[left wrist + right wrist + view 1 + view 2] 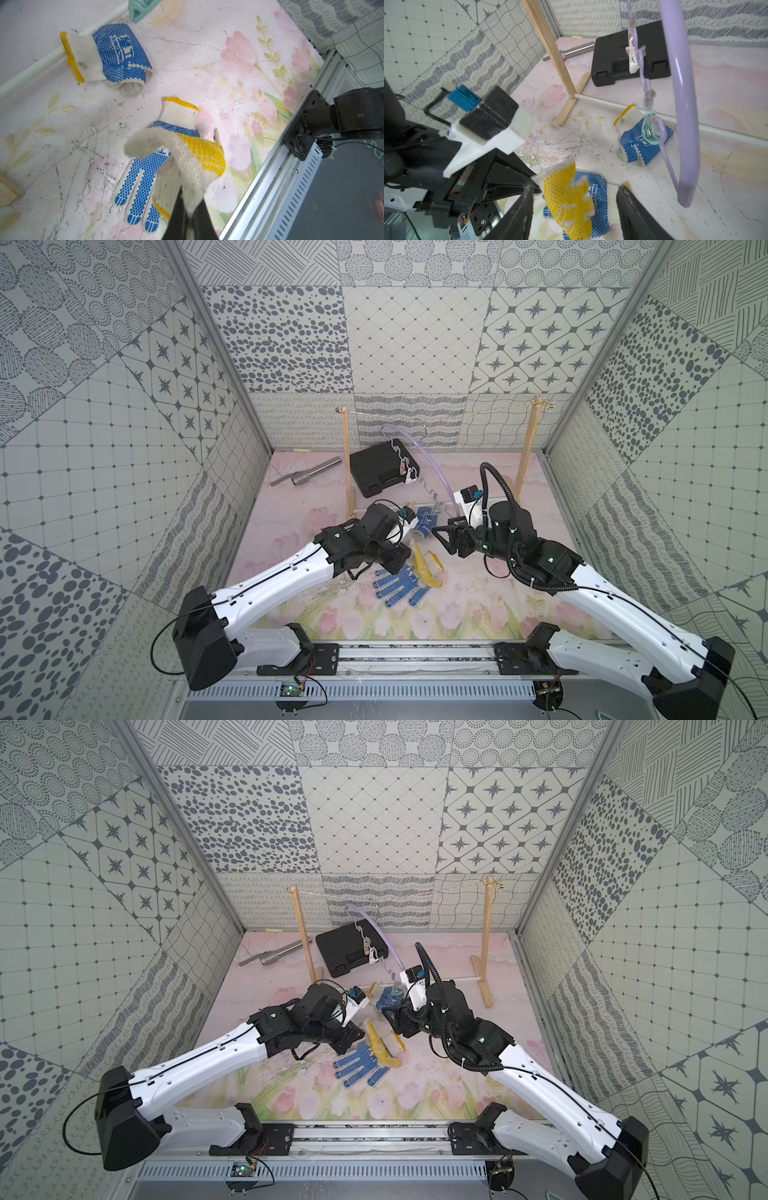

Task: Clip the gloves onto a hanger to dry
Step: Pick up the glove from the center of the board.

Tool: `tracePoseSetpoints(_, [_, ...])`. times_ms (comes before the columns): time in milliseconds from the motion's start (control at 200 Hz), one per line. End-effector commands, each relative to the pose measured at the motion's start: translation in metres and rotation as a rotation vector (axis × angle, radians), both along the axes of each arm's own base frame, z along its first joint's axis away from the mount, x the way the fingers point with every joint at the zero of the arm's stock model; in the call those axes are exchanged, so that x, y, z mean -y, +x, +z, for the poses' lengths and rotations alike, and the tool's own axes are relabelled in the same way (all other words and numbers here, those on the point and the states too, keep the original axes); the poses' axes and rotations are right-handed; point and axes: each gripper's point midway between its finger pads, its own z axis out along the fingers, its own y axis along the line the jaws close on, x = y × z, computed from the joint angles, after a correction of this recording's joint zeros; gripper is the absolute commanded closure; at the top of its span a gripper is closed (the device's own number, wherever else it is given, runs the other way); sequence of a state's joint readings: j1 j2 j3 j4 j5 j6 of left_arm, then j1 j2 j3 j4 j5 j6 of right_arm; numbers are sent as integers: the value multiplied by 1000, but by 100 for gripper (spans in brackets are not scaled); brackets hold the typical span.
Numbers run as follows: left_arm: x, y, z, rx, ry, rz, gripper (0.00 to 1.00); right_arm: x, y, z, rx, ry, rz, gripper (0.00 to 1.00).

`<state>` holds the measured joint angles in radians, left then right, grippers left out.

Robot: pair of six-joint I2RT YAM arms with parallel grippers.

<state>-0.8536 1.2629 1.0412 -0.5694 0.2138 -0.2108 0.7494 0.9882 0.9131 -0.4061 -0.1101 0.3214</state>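
Closest to the lens, your left hand (190, 198) is clamped tight on the yellow-dotted glove (199, 158). It pinches the off-white knit, so the glove droops over the blue-dotted glove (141, 180), which lies flat on the counter (478, 605), short of the hanger (679, 83). Your right hand (575, 193) has its jaws well apart and holds nothing. In the right wrist view its fingers frame the yellow glove, one on either side, without closing on it.

That hanger dangles tilted from the string of the wooden frame (548, 41). A second blue-dotted glove (643, 143) sits crumpled on the counter at its low end, where a teal peg (649, 131) overlaps it. Whether that peg bites the glove, you cannot tell from these views. A white peg (632, 56) higher up the hanger's wavy bar grips nothing.

By my judgement, the next move turns on this: the raised glove hangs between your two hands, its long axis running away from the hanger. Your right hand is nearer the hanger, so it seems better placed to work a peg while your left feeds the glove in.
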Motion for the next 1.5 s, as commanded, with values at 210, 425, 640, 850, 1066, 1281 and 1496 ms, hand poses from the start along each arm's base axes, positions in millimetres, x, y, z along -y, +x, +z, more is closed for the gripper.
tracePoseSetpoints(210, [12, -8, 28, -505, -314, 89, 100, -9, -21, -30, 155, -86, 171, 39])
tracePoseSetpoints(425, [23, 7, 64, -693, -518, 140, 100, -33, -51, -36, 448, -152, 333, 40])
tracePoseSetpoints(640, [24, 27, 79, -871, -667, 271, 100, -48, -62, -30, 632, -186, 370, 42])
tracePoseSetpoints(850, [23, 35, 93, -899, -725, 326, 100, -48, -50, -23, 673, -216, 253, 41])
tracePoseSetpoints(1066, [21, 33, 98, -895, -731, 331, 100, -52, -41, -19, 656, -231, 190, 63])
tracePoseSetpoints(1281, [20, 31, 99, -898, -722, 326, 100, -48, -34, -8, 645, -193, 115, 58])
tracePoseSetpoints(1496, [22, 32, 95, -906, -715, 326, 100, -49, -35, 2, 629, -143, 101, 46])
